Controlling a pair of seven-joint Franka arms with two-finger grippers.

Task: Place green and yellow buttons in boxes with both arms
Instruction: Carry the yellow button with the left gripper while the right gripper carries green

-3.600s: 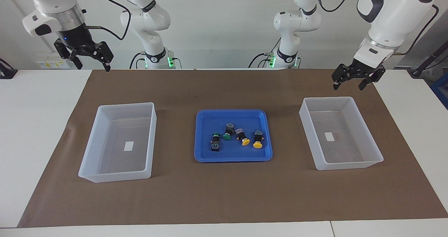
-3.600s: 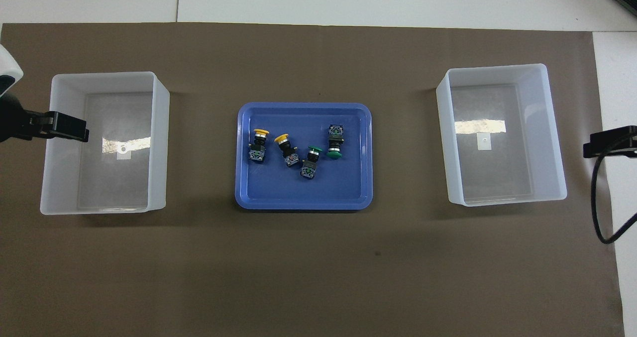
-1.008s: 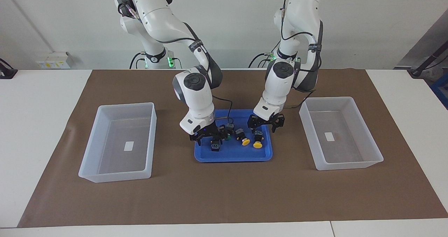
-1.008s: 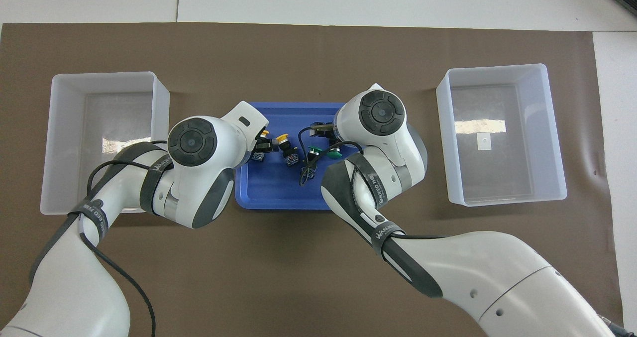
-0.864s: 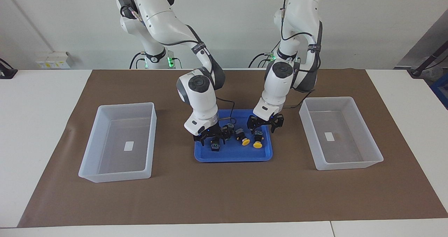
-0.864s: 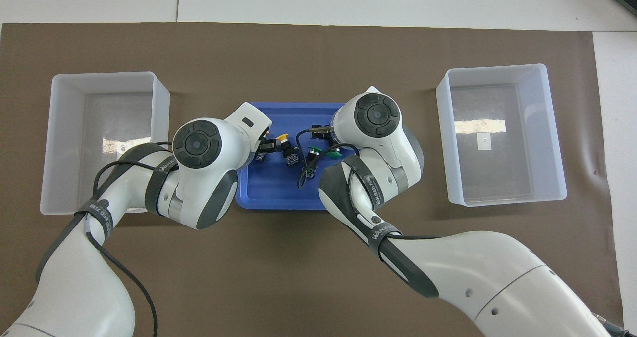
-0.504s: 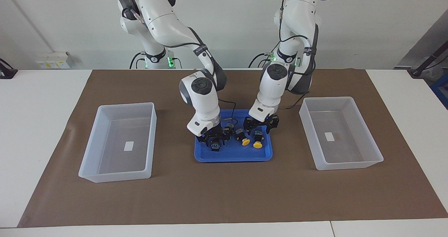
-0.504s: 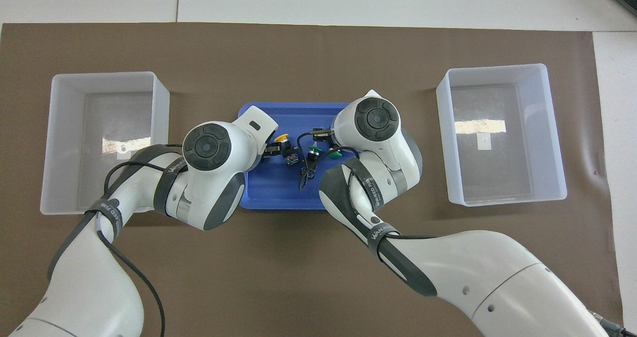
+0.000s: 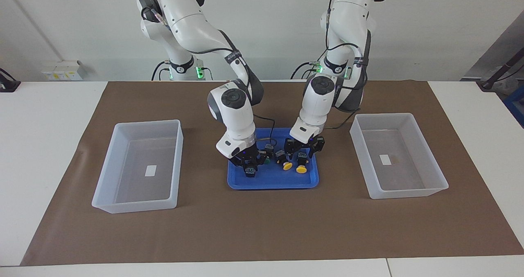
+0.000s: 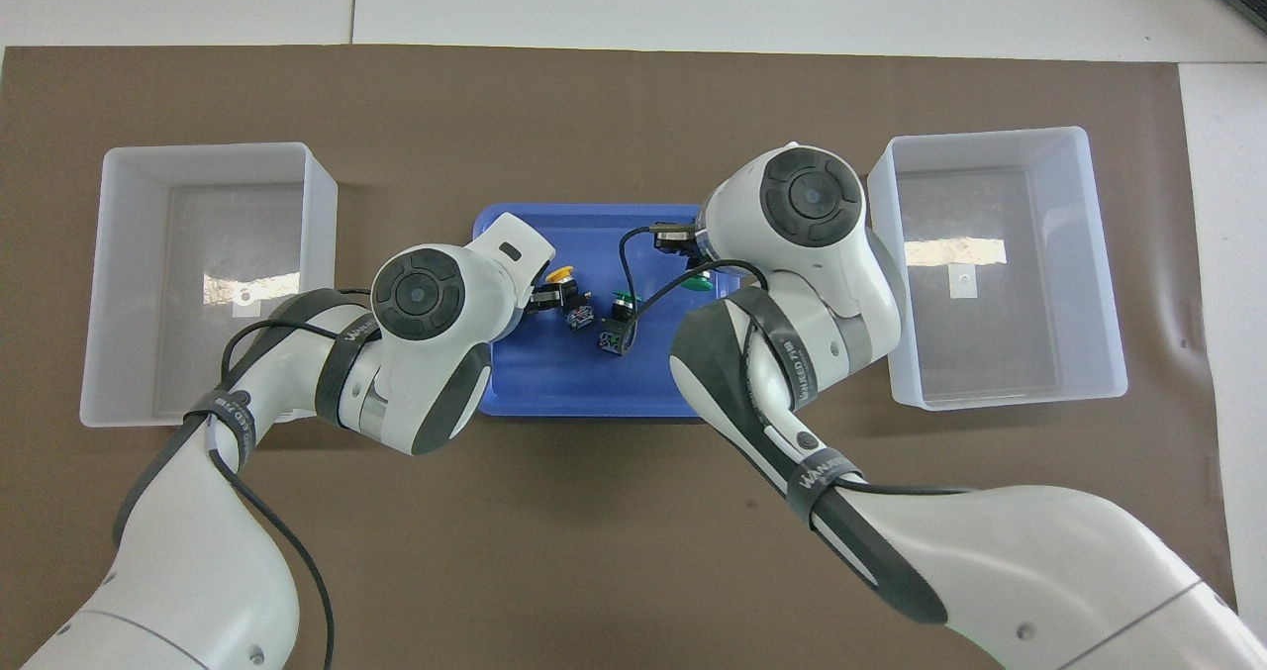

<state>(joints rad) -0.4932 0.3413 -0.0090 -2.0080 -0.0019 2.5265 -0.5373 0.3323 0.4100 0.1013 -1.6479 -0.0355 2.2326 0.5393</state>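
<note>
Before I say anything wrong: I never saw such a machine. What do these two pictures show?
Two robot arms work at a table. One picture faces them from across the table; the other looks down from above them. On a brown mat lie a blue tray and two empty translucent bins, one toward each end. In the tray lie yellow buttons and a green button. The right gripper and the left gripper hang low over them; the left is open. The right has lifted another green button.

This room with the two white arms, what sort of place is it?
Most likely a robotics lab or test bench. Two robot arms, the left arm and the right arm, reach over a blue tray of push-button switches, set between two plastic bins on a brown mat.
</note>
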